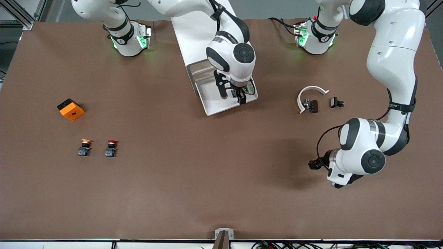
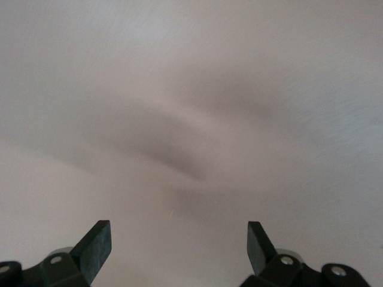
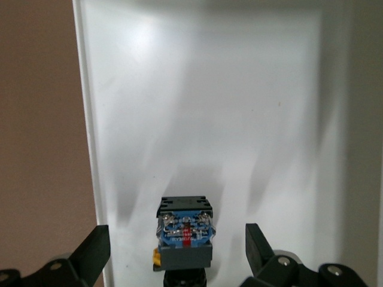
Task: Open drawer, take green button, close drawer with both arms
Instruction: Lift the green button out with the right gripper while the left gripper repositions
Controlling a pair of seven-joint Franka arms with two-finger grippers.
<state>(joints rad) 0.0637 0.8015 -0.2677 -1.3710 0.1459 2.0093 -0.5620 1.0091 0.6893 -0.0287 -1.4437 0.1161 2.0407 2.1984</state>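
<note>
Wide table [image 1: 193, 180] under smooth brown cloth; grey floor and aluminium frame rail [image 1: 20, 14] at one corner; even overhead light.

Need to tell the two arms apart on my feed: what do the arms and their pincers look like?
Both are glossy white jointed arms with black joint rings and round black end caps. The bases glow green. The left arm trails a thin black cable to its wrist. The left pincer and the right pincer are alike: two matte black wedge-shaped fingers on black mounts with silver screws.
</note>
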